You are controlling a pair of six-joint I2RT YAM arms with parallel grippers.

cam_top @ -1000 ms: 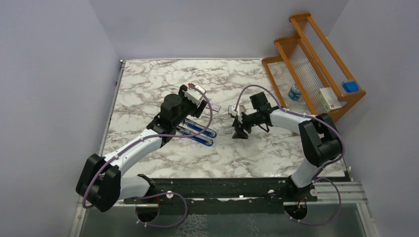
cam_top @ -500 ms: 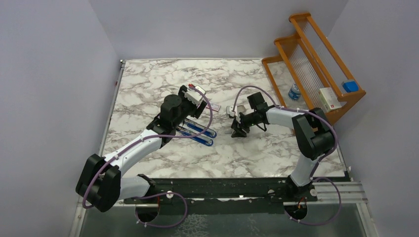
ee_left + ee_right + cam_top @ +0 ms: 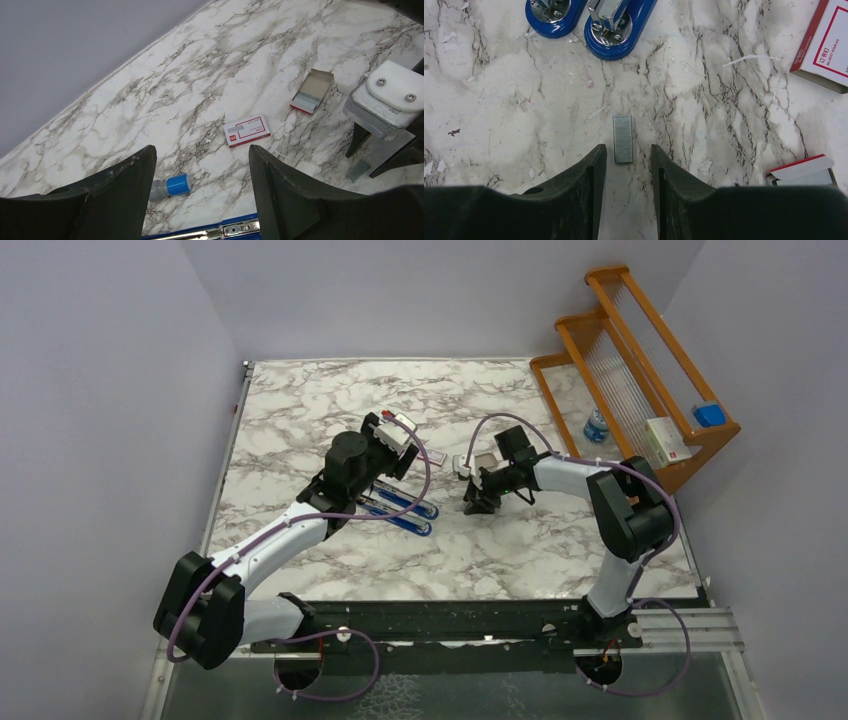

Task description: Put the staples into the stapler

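Staples (image 3: 623, 138) are straddled but not yet gripped by the part-open right gripper (image 3: 626, 150), the left gripper (image 3: 201, 150) is seen open and empty, and the stapler (image 3: 616, 22) is not yet loaded.

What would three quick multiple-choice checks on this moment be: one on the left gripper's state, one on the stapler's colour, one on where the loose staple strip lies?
1. The left gripper is:
A. shut, empty
B. open, empty
C. shut on something

2. The stapler is:
A. blue
B. red
C. green

3. The staple strip lies:
A. inside the stapler
B. in the left gripper
C. on the table, between the right gripper's fingers

Answers:
1. B: its fingers stand wide apart with nothing held between them.
2. A: both rounded ends show blue.
3. C: it lies flat with one finger on each side.
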